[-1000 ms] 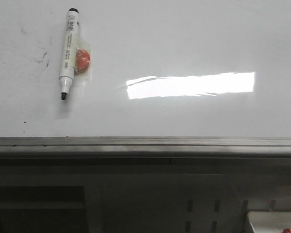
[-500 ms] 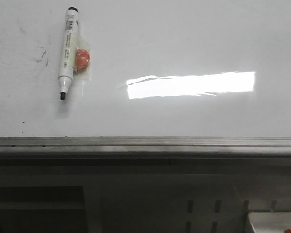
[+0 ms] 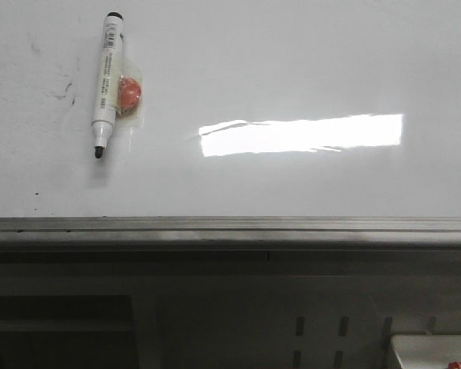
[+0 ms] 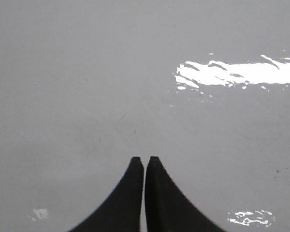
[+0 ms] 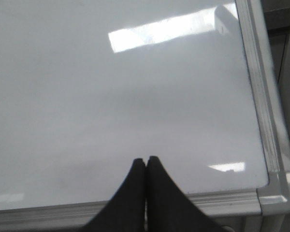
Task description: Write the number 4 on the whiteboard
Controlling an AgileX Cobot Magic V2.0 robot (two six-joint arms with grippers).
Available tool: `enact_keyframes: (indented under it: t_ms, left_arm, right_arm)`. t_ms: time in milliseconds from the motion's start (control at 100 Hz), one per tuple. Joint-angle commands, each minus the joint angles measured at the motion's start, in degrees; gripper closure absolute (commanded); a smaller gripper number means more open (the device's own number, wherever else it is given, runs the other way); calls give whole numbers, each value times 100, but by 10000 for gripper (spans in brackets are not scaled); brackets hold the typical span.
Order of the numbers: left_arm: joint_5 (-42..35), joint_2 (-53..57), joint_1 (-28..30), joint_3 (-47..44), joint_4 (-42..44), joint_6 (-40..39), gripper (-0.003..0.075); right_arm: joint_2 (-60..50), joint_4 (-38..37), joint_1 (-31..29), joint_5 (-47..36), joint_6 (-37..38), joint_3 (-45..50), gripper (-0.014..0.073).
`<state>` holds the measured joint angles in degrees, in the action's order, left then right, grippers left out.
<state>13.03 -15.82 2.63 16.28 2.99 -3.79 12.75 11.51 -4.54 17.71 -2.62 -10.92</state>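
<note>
Whiteboard: glossy white, fills the upper front view; bright rectangular glare patch right of centre. Grey rail runs along its near edge. No drawn 4 visible on it in any view; only faint dark smudges near the left side.

Marker: lies flat on the board, uncapped, black tip toward the rail, black end away from it. White barrel with printed label. A small red-orange object in clear wrapping lies touching the marker's right side; cannot tell what it is.

Left gripper: black fingers pressed nearly together, only a hairline gap, nothing between them. Board surface beyond the tips, bare except a few tiny flecks. Marker not in this view.

Right gripper: fingers likewise closed tip to tip, empty. It sits over the board's near edge, close to a corner of the frame; the glare patch lies well ahead of the tips.

Neither gripper shows in the front view.
</note>
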Motion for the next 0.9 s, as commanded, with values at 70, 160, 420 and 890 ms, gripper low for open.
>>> enact_keyframes:
  t_ms: [70,160,420,890]
  left_arm:
    - [-526,-325,-34,222,70,6,651]
    - [-572,-517,-46,222,36,-5,425]
    - [-1560,-1244,-244,161,-252,-5,188]
    - [-3681,-3302,-3935,225,-924,-14,209]
  right_arm:
    - [456,27,-21,-437,-29,-528,658]
    - [466,27,-21,-558,-29,-515,658]
    - [466,27,-21,-516,-29,-515,658]
    - [466,27,-21,-435,-29,-506,658]
